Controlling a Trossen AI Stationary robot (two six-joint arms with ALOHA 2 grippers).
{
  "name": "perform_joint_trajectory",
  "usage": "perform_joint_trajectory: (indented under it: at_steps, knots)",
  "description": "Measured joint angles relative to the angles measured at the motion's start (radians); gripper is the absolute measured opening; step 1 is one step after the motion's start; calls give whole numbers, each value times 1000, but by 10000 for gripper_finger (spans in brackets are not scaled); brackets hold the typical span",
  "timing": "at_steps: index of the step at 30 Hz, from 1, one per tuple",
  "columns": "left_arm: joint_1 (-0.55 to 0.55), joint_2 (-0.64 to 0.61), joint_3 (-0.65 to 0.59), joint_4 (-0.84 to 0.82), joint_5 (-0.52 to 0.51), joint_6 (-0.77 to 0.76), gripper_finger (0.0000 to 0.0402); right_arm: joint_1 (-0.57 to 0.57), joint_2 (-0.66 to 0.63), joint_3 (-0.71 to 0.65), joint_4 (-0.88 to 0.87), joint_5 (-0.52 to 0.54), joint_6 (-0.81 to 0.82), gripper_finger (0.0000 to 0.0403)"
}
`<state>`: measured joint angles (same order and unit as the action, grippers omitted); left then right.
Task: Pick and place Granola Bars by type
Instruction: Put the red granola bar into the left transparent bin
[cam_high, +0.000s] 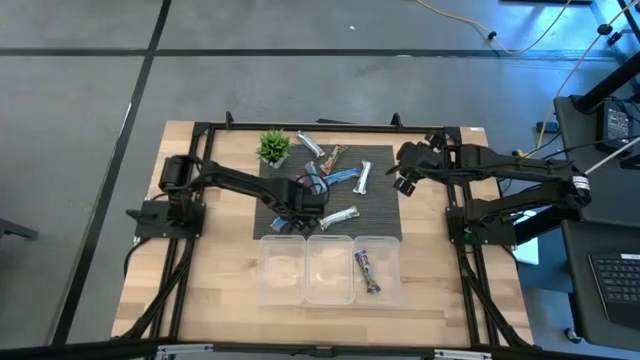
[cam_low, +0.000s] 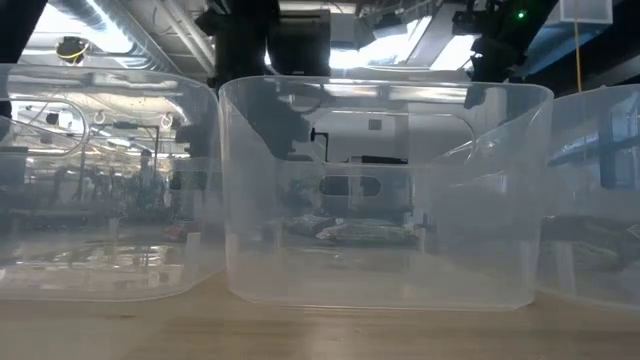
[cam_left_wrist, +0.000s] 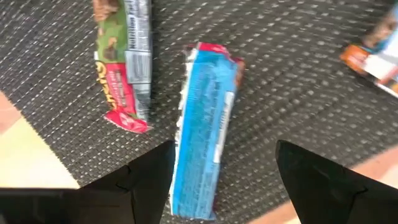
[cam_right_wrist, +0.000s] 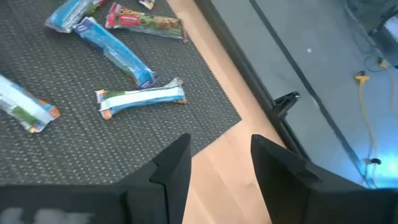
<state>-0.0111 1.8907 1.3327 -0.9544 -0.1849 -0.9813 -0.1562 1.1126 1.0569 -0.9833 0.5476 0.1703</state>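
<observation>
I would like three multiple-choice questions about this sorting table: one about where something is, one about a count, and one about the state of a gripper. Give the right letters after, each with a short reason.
1. Which clear bin holds a granola bar, seen from above?
A. the left one
B. the middle one
C. the right one

2. How many clear bins stand in the row?
A. two
B. three
C. five

3. How are the left gripper's fingers?
A. open, either side of a blue bar
B. shut on the plant
C. shut on a bin

Answers:
1 C: a dark purple bar lies in the right bin; the middle bin and left bin look empty.
2 B: three bins sit side by side.
3 A: the left gripper stands open, its fingers apart around the blue bar.
</observation>
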Motion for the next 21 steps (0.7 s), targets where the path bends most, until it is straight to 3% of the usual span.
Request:
perform_joint_trajectory:
  at_steps: [21]
  knots:
    - [93, 27, 0, 18, 45, 1, 229, 0, 0, 0, 0, -66, 4, 168]
